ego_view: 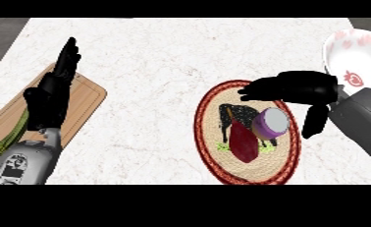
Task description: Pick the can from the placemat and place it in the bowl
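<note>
Item: can (270,123). Purple, with a pale lid face turned up toward me; it looks tilted or lying over, long axis running from its lid end down toward the placemat's middle, though I cannot settle the exact lean. It rests on the right half of the placemat (210,123), a round woven mat with a red rim and a dark printed figure.

Item: my right hand (301,88). It hangs over the placemat's upper right rim, just above and right of the can. Fingers are spread and reach leftward across the rim; the thumb points down along the mat's right edge, beside the can. Nothing is clasped; the can sits apart from the palm, below the fingers and left of the thumb.

Item: bowl (348,59). White with red markings, off the placemat's upper right, partly cut by the view's edge.

Item: my left hand (54,91). Resting well left of the placemat, fingers straight and up, over a wooden board (87,98).

Judgement: the right hand is plainly nearer; the can lies down and slightly left of it, so lowering should bring fingers and thumb either side of its body.
</note>
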